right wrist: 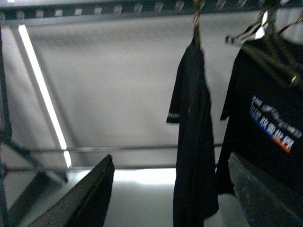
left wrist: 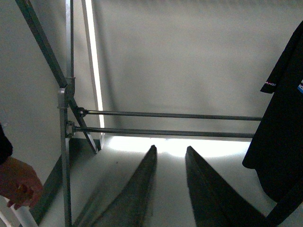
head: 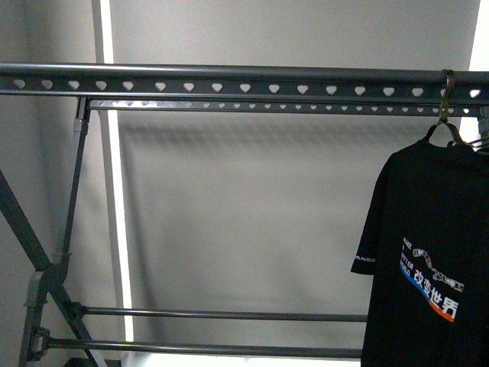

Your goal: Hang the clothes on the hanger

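The hanger (head: 229,82), a long grey rail with heart-shaped holes, runs across the top of the front view. The clothes, a black printed T-shirt (head: 432,252), hang from a hook on its right end; neither gripper shows in that view. The left wrist view shows my left gripper (left wrist: 170,149) open and empty, well left of the shirt's sleeve (left wrist: 284,118). My right gripper (right wrist: 170,161) is open wide with nothing held. Beyond it a black T-shirt (right wrist: 191,142) hangs edge-on from the rail (right wrist: 94,12), and a second printed one (right wrist: 270,123) hangs beside it.
Grey slanted legs (head: 69,229) and two lower crossbars (head: 229,315) stand at the rack's left and bottom. A person's hand (left wrist: 16,182) shows beside the leg in the left wrist view. A grey wall with a bright vertical strip (head: 114,191) lies behind.
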Robot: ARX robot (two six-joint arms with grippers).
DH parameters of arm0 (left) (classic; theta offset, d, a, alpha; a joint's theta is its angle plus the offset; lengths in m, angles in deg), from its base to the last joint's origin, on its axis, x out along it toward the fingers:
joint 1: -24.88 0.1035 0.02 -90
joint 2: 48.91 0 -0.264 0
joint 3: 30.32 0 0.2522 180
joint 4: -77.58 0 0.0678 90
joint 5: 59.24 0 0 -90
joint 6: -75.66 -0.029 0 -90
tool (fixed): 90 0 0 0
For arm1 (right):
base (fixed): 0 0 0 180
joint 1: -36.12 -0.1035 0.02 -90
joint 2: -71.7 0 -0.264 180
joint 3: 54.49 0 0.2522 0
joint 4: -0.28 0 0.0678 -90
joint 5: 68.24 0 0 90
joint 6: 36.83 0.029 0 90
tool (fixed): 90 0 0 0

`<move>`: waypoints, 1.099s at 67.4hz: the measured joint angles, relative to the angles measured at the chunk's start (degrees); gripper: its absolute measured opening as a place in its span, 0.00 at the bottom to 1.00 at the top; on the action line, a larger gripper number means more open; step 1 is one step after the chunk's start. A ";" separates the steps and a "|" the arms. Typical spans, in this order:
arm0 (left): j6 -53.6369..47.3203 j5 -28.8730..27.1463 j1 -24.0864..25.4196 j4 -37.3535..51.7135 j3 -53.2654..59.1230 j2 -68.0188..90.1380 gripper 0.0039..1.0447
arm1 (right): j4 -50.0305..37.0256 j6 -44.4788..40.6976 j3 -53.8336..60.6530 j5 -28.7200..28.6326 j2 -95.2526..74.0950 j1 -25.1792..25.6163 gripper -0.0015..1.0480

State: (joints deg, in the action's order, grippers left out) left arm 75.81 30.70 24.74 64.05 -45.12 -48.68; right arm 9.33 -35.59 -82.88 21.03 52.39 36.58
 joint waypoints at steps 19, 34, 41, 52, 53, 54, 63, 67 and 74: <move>0.00 0.02 0.00 0.00 0.00 0.00 0.78 | -0.92 -0.98 6.49 0.68 5.40 -0.26 0.05; -0.02 0.00 0.00 0.00 0.00 0.00 0.94 | 4.92 -1.14 9.35 0.66 12.96 -0.26 0.02; -0.02 0.02 0.00 0.00 0.00 -0.02 0.94 | 5.22 -1.14 9.97 0.66 15.43 -0.26 0.02; -0.02 0.00 0.00 0.00 0.00 -0.02 0.94 | 5.20 -1.14 11.23 0.63 16.31 -0.26 0.02; -0.02 0.00 0.00 0.00 0.00 -0.02 0.94 | 5.20 -1.14 11.28 0.66 16.37 -0.26 0.02; -0.02 0.00 0.00 0.00 0.00 -0.02 0.94 | 5.20 -1.14 11.37 0.66 16.44 -0.26 0.02; -0.02 0.02 0.00 0.00 0.00 -0.02 0.94 | 5.05 -1.14 12.31 0.68 17.40 -0.26 0.02; -0.02 -0.02 0.00 0.00 0.00 -0.02 0.94 | 4.90 -1.14 13.99 0.66 18.91 -0.26 0.02; -0.02 0.00 0.00 0.00 0.00 -0.02 0.94 | 4.94 -1.14 14.25 0.66 18.97 -0.26 0.02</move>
State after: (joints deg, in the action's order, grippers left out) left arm 75.78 30.70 24.74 64.05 -45.12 -48.70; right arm 14.27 -36.73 -68.63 21.69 71.36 36.32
